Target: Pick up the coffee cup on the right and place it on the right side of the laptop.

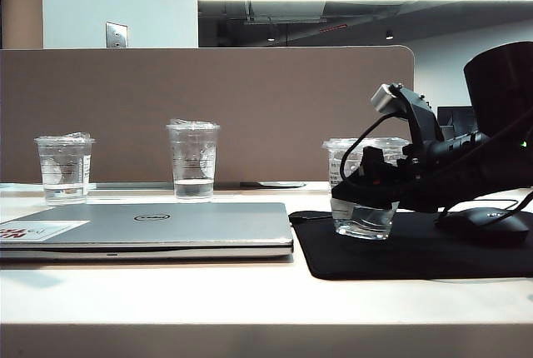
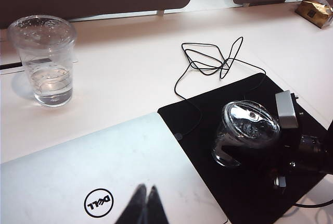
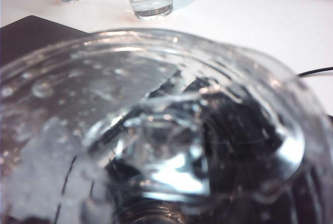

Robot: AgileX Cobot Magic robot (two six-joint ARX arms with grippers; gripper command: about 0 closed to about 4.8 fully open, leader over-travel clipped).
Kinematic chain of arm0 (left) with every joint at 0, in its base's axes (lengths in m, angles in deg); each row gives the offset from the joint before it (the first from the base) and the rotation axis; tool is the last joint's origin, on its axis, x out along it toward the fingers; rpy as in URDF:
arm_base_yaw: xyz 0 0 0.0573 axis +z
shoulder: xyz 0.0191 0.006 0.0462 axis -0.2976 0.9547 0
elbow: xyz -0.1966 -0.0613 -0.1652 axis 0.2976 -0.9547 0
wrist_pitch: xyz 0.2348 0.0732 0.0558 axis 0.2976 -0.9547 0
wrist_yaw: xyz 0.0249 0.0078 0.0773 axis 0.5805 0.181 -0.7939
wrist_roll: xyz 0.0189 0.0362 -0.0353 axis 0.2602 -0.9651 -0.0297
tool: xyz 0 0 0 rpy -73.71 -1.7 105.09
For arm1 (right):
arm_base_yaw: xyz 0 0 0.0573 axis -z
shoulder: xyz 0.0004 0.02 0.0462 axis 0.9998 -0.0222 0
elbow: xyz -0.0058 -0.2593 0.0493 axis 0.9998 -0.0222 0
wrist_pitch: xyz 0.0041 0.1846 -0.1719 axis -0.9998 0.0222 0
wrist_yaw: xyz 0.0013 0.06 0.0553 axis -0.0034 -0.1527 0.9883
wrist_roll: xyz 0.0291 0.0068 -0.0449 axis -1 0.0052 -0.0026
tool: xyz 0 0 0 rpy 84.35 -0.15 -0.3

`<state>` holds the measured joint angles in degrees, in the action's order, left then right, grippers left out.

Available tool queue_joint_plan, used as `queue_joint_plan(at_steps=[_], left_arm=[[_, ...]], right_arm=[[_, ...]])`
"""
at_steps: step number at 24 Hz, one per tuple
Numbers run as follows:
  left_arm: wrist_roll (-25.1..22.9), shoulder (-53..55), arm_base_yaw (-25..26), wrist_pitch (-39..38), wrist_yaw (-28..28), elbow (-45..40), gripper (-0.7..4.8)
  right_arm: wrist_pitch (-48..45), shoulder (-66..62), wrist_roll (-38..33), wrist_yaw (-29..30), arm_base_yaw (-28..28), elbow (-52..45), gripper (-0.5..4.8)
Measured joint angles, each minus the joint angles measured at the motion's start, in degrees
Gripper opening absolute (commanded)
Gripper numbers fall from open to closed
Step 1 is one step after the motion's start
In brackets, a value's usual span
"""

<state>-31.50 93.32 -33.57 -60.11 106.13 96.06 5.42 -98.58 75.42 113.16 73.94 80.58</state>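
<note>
While the right gripper [image 1: 366, 200] sits around the coffee cup [image 1: 364, 187], its fingers are on both sides of the cup wall, and they have begun to let go, though the cup fills the whole right wrist view and hides them. The cup stands on the black mouse mat [image 1: 416, 250], upright in the outside view, though it looks a bit tipped from the left wrist view. It has a little water at the bottom. The mat lies just to the right of the laptop [image 1: 158, 226], so the cup looks like it is already in the right place. I think the step in hand is setting it down. Next, the fingers need to open wide, then pull away slowly without knocking the cup — it is light and could tip. A black mouse [image 1: 485, 226] sits near the arm, so the arm should keep off it. The left gripper [image 2: 145, 204] hangs over the laptop lid with its tips together, holding nothing. Two more clear cups [image 1: 65, 168] stand far behind.
</note>
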Motion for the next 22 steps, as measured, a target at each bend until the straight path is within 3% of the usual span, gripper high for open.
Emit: queue_joint_plan(at_steps=[1,2,3,22], left_arm=[[0.0,0.0,0.0,0.0,0.0,0.0,-0.05],[0.0,0.0,0.0,0.0,0.0,0.0,-0.05],[0.0,0.0,0.0,0.0,0.0,0.0,-0.05],[0.0,0.0,0.0,0.0,0.0,0.0,-0.05]], right_arm=[[0.2,0.0,0.0,0.0,0.0,0.0,3.46],[0.3,0.0,0.1,0.0,0.0,0.0,4.47],[0.7,0.0,0.1,0.0,0.0,0.1,4.79],[7.2,8.8,0.1,-0.1,0.9,-6.2,4.79]])
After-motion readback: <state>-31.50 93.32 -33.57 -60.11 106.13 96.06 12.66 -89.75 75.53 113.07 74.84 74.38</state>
